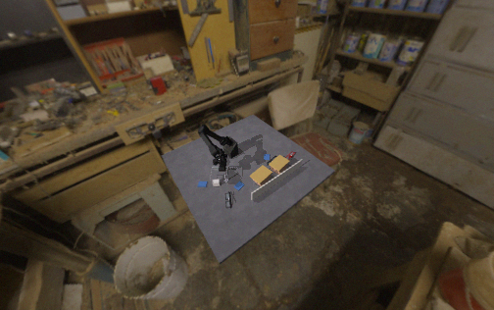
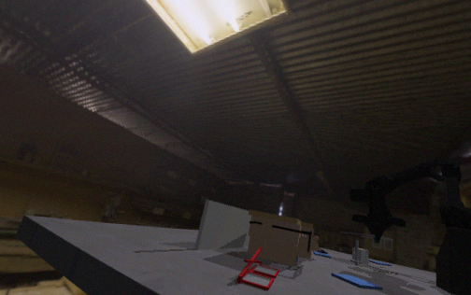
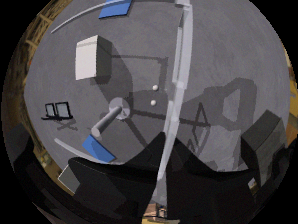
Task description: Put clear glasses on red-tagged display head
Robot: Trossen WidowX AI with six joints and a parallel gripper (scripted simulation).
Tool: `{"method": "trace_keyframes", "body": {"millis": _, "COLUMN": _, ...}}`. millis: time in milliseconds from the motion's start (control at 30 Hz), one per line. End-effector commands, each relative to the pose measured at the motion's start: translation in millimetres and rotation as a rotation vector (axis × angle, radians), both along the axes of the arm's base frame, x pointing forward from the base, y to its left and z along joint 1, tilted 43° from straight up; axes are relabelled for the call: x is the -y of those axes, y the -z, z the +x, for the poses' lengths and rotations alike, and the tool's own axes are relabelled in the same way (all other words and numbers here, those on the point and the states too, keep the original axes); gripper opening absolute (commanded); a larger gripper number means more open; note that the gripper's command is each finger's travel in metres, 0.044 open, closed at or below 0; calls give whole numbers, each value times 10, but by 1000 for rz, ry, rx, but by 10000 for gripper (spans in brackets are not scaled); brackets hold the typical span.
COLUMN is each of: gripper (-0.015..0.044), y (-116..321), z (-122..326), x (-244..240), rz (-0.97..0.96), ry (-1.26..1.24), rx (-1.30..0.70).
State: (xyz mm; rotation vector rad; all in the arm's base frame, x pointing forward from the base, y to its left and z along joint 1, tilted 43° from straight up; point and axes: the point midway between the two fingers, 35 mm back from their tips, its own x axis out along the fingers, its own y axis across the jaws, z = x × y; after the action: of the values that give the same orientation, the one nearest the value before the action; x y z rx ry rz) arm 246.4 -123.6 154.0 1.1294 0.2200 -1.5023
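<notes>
My gripper (image 1: 222,170) (image 2: 379,237) (image 3: 165,136) is shut on the clear glasses (image 3: 184,60), above the mat near the arm's base. Their pale frame runs up the wrist view from the fingertips, with thin temples reaching left and two small white nose pads showing. In the top and exterior views they are too faint to follow. Two tan block heads stand side by side, away from my gripper: one head (image 1: 262,175) and another head (image 1: 279,164) (image 2: 273,240). The latter bears a thin dark line like a temple along its side. No red tag can be made out.
A white panel (image 1: 276,180) (image 2: 221,229) stands behind the heads. Red glasses (image 1: 291,155) (image 2: 259,275) and dark glasses (image 1: 228,199) (image 3: 62,110) lie on the mat. A white block (image 1: 216,182) (image 3: 86,59), a post (image 3: 107,120) and blue pads (image 1: 202,183) (image 2: 356,281) (image 3: 99,148) are near my gripper.
</notes>
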Motion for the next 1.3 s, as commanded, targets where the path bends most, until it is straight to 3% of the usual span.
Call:
{"method": "trace_keyframes", "body": {"millis": 0, "gripper": 0, "y": -180, "z": -18, "x": -138, "rz": -6, "ry": 0, "rx": 17}}
{"method": "trace_keyframes", "body": {"millis": 300, "gripper": 0, "y": -164, "z": 3, "x": -261, "rz": -13, "ry": -67, "rx": -42}}
{"method": "trace_keyframes", "body": {"millis": 767, "gripper": 0, "y": 408, "z": 156, "x": -896, "rz": -92, "ry": -640, "rx": -541}}
{"method": "trace_keyframes", "body": {"millis": 1267, "gripper": 0, "y": 991, "z": 6, "x": -1531, "rz": -235, "ry": -1249, "rx": -1089}}
